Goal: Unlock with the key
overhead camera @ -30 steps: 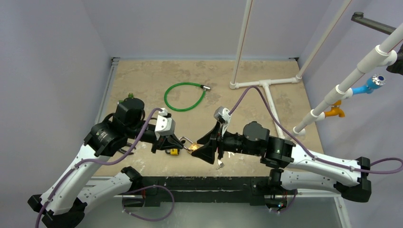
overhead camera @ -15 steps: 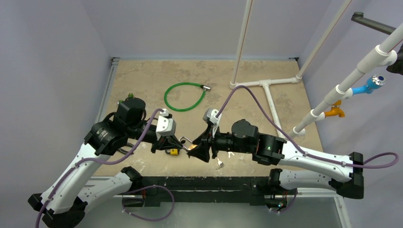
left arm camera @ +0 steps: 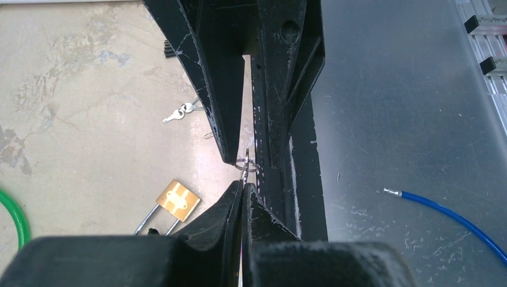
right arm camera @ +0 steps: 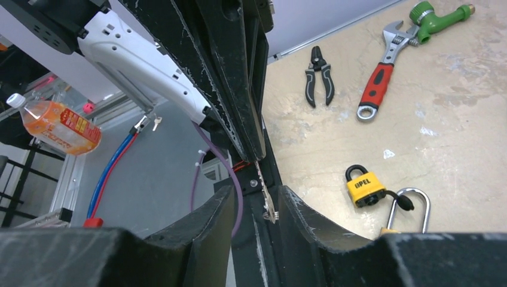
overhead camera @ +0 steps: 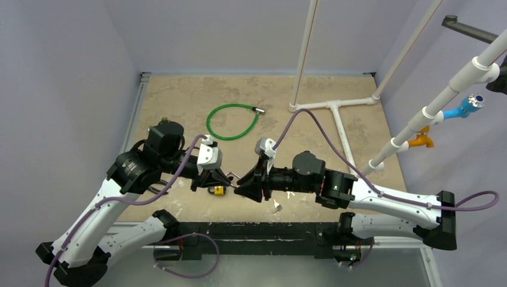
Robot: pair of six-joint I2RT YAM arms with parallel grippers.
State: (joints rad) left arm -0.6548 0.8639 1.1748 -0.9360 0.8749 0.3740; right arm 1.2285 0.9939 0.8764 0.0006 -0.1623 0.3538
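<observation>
My left gripper [left arm camera: 244, 186] is shut on a small silver key [right arm camera: 267, 200]; the key's head and ring [left arm camera: 246, 166] stick out past its tips. My right gripper [right arm camera: 257, 197] meets it tip to tip and stands open. Its fingers [left arm camera: 222, 95] straddle the key's head, with a wider gap on one side. Both grippers hover well above the front middle of the table, the left gripper [overhead camera: 218, 179] to the left of the right gripper [overhead camera: 242, 190]. A yellow padlock [right arm camera: 365, 186] and a brass padlock [left arm camera: 177, 200] with a steel shackle [right arm camera: 412, 206] lie on the table beneath them.
Loose keys [overhead camera: 275, 206] lie by the front edge. A green cable loop [overhead camera: 232, 121] lies mid-table and a white pipe frame [overhead camera: 335, 107] stands at the back right. Pliers [right arm camera: 320, 75], a red wrench [right arm camera: 376, 84] and a green nozzle [right arm camera: 439, 12] lie to the left.
My right arm has moved left until its fingers straddle the key held by the left gripper, and its jaws have narrowed. The left arm has hardly moved.
</observation>
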